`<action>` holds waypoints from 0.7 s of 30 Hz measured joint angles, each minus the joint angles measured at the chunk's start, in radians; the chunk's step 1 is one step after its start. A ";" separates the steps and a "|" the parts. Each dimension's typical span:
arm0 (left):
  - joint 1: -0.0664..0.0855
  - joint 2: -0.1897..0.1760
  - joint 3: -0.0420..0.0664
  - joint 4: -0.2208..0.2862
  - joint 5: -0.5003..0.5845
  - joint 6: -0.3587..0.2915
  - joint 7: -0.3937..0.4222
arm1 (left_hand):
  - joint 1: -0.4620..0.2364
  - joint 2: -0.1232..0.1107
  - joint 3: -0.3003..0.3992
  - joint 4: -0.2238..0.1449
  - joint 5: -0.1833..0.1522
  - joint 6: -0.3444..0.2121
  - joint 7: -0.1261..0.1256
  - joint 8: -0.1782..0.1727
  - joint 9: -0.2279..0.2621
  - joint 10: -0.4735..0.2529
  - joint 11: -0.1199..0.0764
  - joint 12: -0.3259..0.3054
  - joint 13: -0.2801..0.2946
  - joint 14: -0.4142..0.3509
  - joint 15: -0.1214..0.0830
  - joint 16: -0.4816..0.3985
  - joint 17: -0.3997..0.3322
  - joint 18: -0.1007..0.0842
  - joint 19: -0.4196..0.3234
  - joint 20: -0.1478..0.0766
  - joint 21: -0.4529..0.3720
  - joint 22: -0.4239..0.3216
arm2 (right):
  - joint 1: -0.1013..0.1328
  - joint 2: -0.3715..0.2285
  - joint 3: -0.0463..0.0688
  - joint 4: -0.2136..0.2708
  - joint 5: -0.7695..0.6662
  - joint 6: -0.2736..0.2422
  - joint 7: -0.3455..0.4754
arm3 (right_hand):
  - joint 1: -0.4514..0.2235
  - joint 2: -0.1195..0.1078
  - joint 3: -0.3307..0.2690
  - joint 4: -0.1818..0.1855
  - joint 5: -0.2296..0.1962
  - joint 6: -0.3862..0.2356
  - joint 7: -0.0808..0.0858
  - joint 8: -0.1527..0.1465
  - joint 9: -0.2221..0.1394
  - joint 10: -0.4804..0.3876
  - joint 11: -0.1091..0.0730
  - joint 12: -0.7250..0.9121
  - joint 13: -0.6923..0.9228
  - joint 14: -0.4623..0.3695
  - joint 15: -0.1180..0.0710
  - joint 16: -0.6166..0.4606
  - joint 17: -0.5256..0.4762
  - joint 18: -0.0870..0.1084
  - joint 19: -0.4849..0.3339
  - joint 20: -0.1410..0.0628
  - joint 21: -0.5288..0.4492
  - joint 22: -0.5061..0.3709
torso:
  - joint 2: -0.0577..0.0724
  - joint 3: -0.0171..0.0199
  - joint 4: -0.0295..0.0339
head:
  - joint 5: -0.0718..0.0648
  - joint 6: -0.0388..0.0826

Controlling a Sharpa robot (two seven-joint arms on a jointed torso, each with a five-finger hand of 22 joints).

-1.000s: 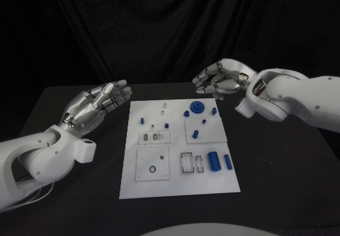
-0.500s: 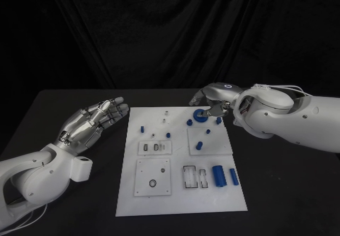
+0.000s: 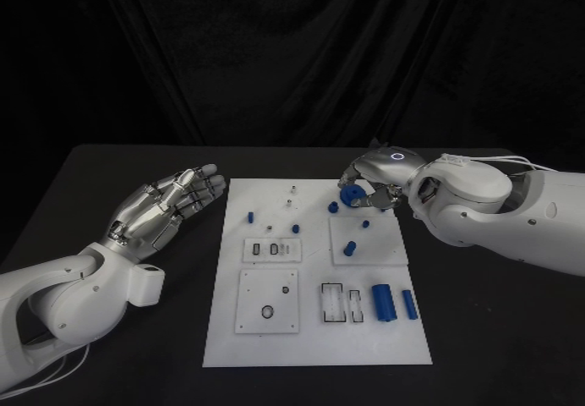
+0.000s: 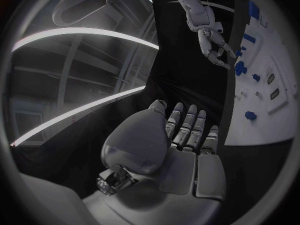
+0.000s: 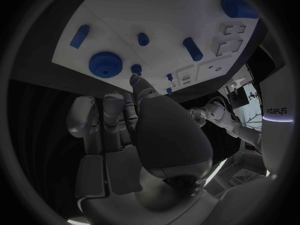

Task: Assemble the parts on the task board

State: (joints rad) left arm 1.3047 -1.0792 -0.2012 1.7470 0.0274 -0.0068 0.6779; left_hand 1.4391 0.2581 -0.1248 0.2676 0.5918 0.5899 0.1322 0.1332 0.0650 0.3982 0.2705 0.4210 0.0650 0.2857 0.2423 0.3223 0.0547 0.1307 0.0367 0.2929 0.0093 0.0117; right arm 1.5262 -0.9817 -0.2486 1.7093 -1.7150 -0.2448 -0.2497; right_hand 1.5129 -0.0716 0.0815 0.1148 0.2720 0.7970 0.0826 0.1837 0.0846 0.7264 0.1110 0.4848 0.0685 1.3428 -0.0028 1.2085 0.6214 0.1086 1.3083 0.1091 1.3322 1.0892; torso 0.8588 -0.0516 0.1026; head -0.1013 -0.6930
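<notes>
On the right hand [image 3: 375, 176], fingers [image 5: 81, 116] released and gripping nothing, bent down just above the blue gear [image 3: 351, 194]. Hard to tell from the head view whether touching it; in the right wrist view, gear [image 5: 105, 64] lying flat on the white board [image 3: 317, 338] just beyond the fingertips, with a thin gap.

On the left hand [image 3: 165, 207], fingers [image 4: 187, 122] stretched out side by side, released, holding nothing. Held above the tabletop [image 3: 488, 321] just beside the board's left edge, near its far corner.

Near the gear, at the board's far end, several small blue pegs [image 3: 297, 228] standing apart from each other. Toward the near right, 2 blue cylinders [image 3: 383, 302] lying side by side next to narrow rectangular slots. Left half taken up by square white plates with small holes.

Under it all, a matte black tabletop with the board lying lengthwise in the middle. Behind, a black curtain [image 3: 244, 68] hanging in folds across the whole background.
</notes>
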 measured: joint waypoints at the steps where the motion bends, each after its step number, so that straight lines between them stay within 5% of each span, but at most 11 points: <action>1: 0.000 0.002 0.000 -0.002 0.002 0.000 0.000 | 0.000 0.000 0.000 0.000 0.000 0.000 0.000 0.000 0.000 -0.001 0.001 0.000 0.000 0.001 0.001 0.000 0.000 0.000 0.000 0.000 0.000 0.000 | -0.003 0.001 0.000 -0.002 -0.004 -0.001 0.000 | -0.001 -0.001 0.000 0.000 0.002 0.000 0.000 0.000 0.000 0.002 -0.001 0.000 0.000 0.000 0.000 0.000 0.004 0.000 0.000 0.000 0.000 0.002 | 0.000 -0.0004 0.0000 | 0.001 -0.001; 21: 0.000 0.005 -0.007 -0.014 0.016 0.005 0.000 | 0.012 -0.011 0.039 -0.006 0.005 0.000 0.007 0.000 -0.001 -0.005 0.005 0.008 0.000 -0.001 0.010 0.022 0.001 -0.016 -0.031 0.002 -0.006 -0.010 | -0.056 0.037 0.000 -0.047 -0.027 -0.043 0.015 | -0.008 -0.008 0.033 0.016 0.002 0.027 0.009 -0.009 0.007 0.067 -0.011 0.004 0.004 0.007 0.007 -0.020 -0.016 0.000 0.006 -0.001 -0.008 0.004 | -0.005 -0.0012 -0.0036 | 0.015 -0.013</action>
State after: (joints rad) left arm 1.3047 -1.0747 -0.2082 1.7334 0.0433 -0.0018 0.6782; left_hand 1.4514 0.2466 -0.0860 0.2617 0.5967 0.5896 0.1396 0.1332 0.0640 0.3930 0.2757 0.4288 0.0651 0.2845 0.2522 0.3443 0.0558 0.1148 0.0059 0.2948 0.0033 0.0016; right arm 1.4699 -0.9444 -0.2486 1.6620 -1.7418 -0.2882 -0.2352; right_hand 1.5052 -0.0792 0.1150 0.1310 0.2735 0.8238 0.0914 0.1747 0.0919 0.7935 0.1000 0.4890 0.0729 1.3499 0.0044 1.1887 0.6058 0.1090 1.3140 0.1078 1.3245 1.0932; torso 0.8535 -0.0527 0.0989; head -0.0864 -0.7056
